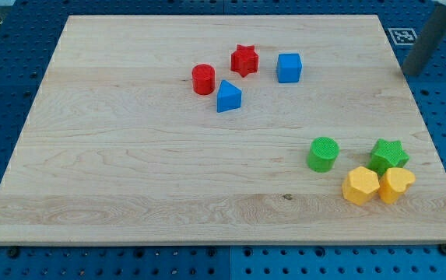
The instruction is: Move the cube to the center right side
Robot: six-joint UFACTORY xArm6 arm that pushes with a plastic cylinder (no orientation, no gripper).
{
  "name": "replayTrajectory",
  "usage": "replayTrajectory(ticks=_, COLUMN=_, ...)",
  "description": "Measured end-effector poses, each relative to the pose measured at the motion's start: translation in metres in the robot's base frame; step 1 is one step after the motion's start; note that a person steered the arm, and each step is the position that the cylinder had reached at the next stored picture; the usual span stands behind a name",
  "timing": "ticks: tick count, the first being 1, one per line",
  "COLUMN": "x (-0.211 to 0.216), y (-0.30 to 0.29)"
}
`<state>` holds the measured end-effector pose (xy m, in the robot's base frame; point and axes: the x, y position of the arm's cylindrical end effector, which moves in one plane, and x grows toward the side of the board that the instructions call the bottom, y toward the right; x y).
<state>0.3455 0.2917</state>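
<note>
The blue cube (289, 68) sits on the wooden board (129, 171) near the view's top, right of centre. A red star (244, 60) is just left of it. My rod comes in at the view's top right, and my tip (409, 72) rests just off the board's right edge, well to the right of the blue cube and apart from every block.
A red cylinder (203, 79) and a blue triangular block (228, 97) lie left of the cube. At the lower right are a green cylinder (323, 153), a green star (388, 155), a yellow hexagonal block (360, 185) and a yellow heart (396, 184).
</note>
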Motion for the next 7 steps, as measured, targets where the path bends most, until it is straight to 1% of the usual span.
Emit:
replayTrajectory(ticks=1, x=0.0, y=-0.039)
replayTrajectory(ticks=3, x=0.0, y=-0.043)
replayTrajectory(ticks=4, x=0.0, y=-0.078)
replayTrajectory(ticks=5, x=0.006, y=-0.114)
replayTrajectory(ticks=6, x=0.023, y=-0.147)
replayTrajectory(ticks=7, x=0.039, y=-0.162)
